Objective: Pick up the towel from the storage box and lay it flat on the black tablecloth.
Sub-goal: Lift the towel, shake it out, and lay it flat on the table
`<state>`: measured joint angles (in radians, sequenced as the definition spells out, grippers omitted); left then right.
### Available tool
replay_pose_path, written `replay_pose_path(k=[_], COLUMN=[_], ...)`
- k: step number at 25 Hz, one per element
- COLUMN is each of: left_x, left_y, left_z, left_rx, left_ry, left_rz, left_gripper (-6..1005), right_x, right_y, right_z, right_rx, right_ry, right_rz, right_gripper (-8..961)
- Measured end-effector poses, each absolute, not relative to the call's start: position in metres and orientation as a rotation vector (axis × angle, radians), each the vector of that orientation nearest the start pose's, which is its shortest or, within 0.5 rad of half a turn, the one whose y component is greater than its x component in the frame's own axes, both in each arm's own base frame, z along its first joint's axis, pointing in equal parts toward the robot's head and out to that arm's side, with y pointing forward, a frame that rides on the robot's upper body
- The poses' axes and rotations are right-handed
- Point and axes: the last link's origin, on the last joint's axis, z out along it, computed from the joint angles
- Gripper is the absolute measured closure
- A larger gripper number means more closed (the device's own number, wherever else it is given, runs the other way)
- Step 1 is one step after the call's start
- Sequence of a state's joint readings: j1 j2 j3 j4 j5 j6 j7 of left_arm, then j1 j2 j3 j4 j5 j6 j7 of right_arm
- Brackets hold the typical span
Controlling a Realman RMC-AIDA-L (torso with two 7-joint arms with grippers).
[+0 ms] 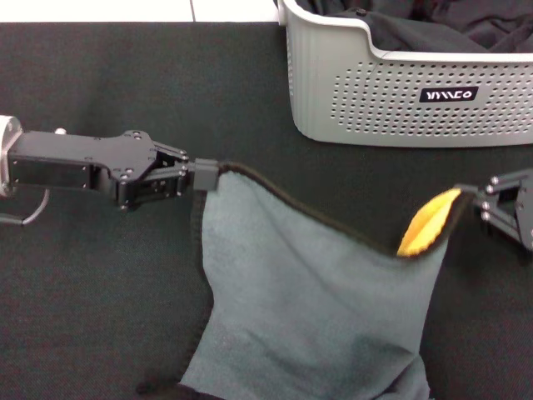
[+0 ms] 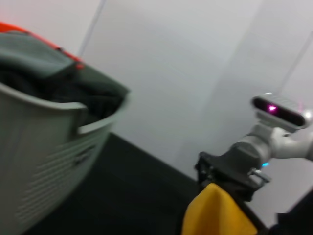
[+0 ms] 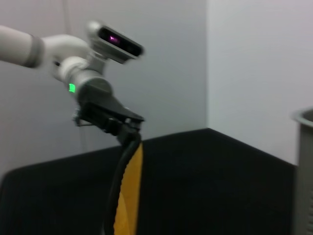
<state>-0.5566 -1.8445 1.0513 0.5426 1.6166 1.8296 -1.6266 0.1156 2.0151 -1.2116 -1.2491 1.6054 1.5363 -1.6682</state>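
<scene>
The towel [image 1: 308,300] hangs stretched between 2 clenched grippers, left [image 1: 204,176] at 9 o'clock, right [image 1: 476,193] at 3, ready for spreading on the black tablecloth [image 1: 100,75].

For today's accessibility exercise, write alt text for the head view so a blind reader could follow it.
Two black grippers hold a grey-teal towel stretched between them over the black tablecloth: the left gripper pinches one corner, the right gripper the other, where the yellow underside shows. A light grey storage box stands behind, dark fabric inside.
</scene>
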Motion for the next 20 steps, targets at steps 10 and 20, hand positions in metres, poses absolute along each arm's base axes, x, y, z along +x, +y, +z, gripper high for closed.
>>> replay_pose_path(k=[10, 20], left_x=[-0.258, -0.276], left_y=[0.345, 0.362], left_z=[0.052, 0.065], left_rx=[-2.781, -2.601], left_ry=[-0.91, -0.962], left_rz=[-0.754, -0.684], left_gripper=[915, 913], right_x=[0.228, 0.211], right_y=[0.314, 0.359], right_z=[0.032, 0.006], right_rx=[-2.61, -2.667], right_ry=[0.292, 0.305], right_rz=[0.618, 0.559], right_gripper=[905, 899])
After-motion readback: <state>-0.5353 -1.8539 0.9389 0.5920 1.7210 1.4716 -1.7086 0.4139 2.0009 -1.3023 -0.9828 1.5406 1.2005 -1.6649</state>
